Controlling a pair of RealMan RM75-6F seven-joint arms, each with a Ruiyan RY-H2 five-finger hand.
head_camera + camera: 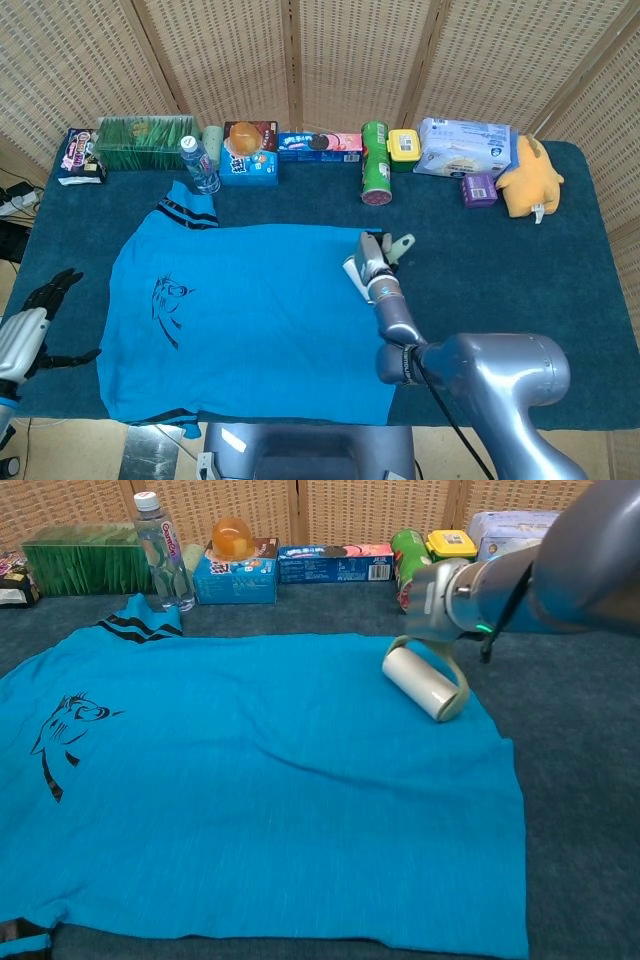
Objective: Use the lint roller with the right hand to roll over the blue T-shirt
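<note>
Lettering on the packages along the table's [560, 290] far edge is too small to read; the water bottle [160, 550] carries a red label, text unclear. Blue T-shirt [250, 320] lies flat, a dark animal print [168, 305] on its chest. Right hand [440, 598] is clamped on the handle of the lint roller [423, 682], hand just behind and above the roll. White roll rests on the shirt's far right corner, close to the hem. Left hand [30, 325] hangs off the table's near left edge, fingers spread, holding nothing. Beyond the roller: green tube can [375, 162], yellow tub [403, 148], blue cartons [290, 568], green box [145, 142], yellow plush toy [530, 175].
</note>
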